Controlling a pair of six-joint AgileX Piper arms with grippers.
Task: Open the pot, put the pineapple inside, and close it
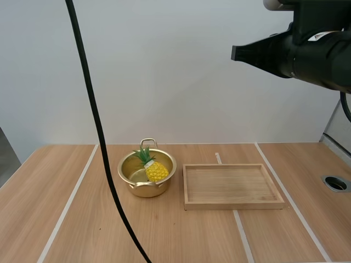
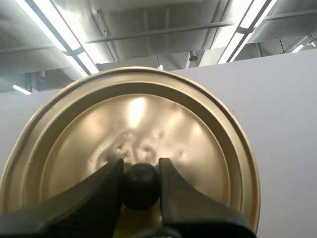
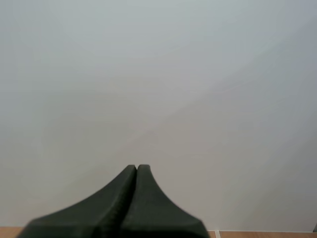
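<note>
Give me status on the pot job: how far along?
Done: the pot is open and the pineapple lies inside it. In hand: the left claw pinches the lid by its black knob, away from the pot. The right claw is shut on nothing, held up high. Left: set the lid on the pot.

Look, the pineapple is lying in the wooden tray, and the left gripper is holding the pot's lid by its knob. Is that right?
Not quite. The pineapple lies in the open gold pot, not in the wooden tray beside it; the high view shows this. The rest holds: the left gripper pinches the lid by its black knob.
</note>
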